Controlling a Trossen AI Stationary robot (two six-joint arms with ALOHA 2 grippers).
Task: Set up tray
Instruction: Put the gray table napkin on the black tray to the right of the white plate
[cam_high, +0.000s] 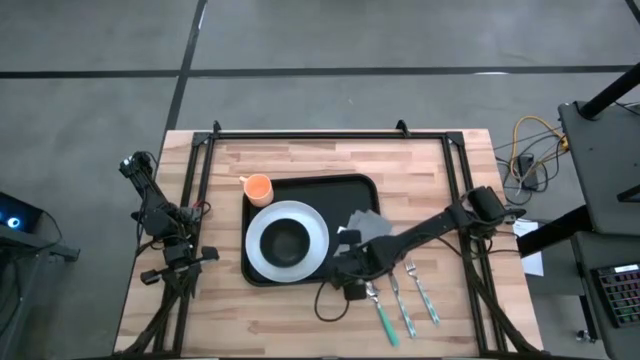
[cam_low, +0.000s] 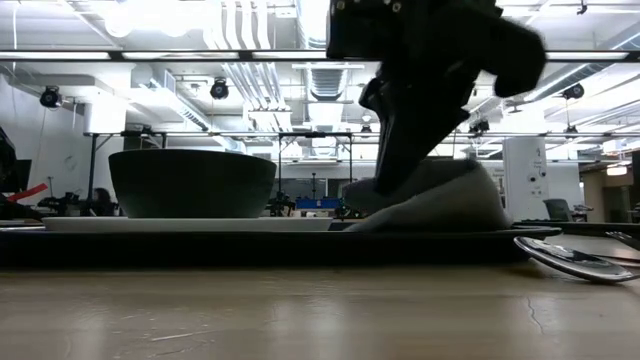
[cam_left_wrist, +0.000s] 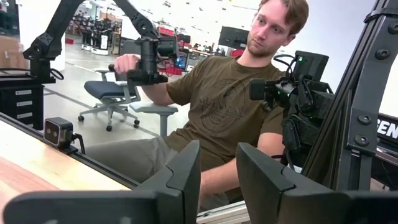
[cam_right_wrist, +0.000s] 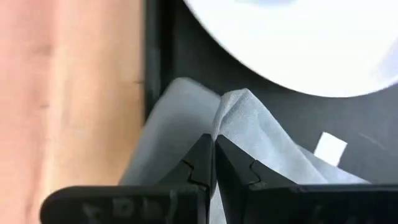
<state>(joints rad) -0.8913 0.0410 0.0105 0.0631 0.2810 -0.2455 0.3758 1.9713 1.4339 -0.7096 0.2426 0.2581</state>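
tray (cam_high: 365, 190) centre of frame on desk (cam_high: 300, 320), holds white plate (cam_high: 312, 232) with dark bowl (cam_high: 286, 243) | right claw (cam_right_wrist: 214, 163) closed, pinching grey napkin (cam_right_wrist: 249, 121) at tray's right edge | left claw (cam_left_wrist: 217, 171) parked at frame left, fingers apart, empty | orange cup (cam_high: 258, 187) tray's upper-left corner | cutlery (cam_high: 405, 295) lower right
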